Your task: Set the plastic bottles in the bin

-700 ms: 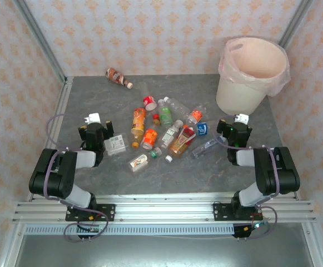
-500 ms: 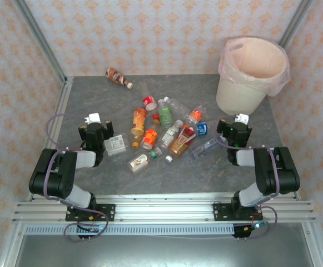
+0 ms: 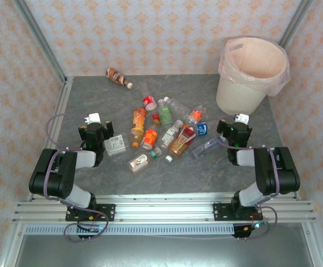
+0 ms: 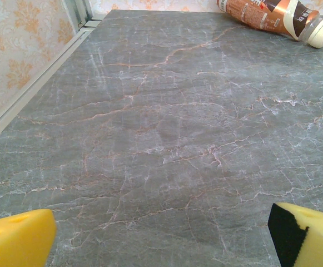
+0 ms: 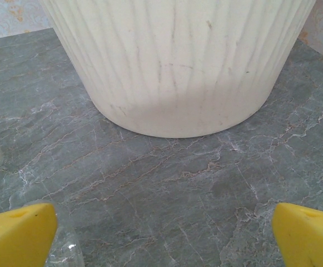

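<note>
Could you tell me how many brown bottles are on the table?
1: the brown bottle lies alone near the table's far left corner; the central pile could hide another.

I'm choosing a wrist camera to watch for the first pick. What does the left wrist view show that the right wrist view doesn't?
Left wrist: the brown bottle lying on its side far ahead, and the wall on the left. Right wrist: the bin, its side close ahead, standing on the table. Both: the grey marbled table and an open gripper with yellow tips holding nothing, the left gripper and the right gripper.
</note>
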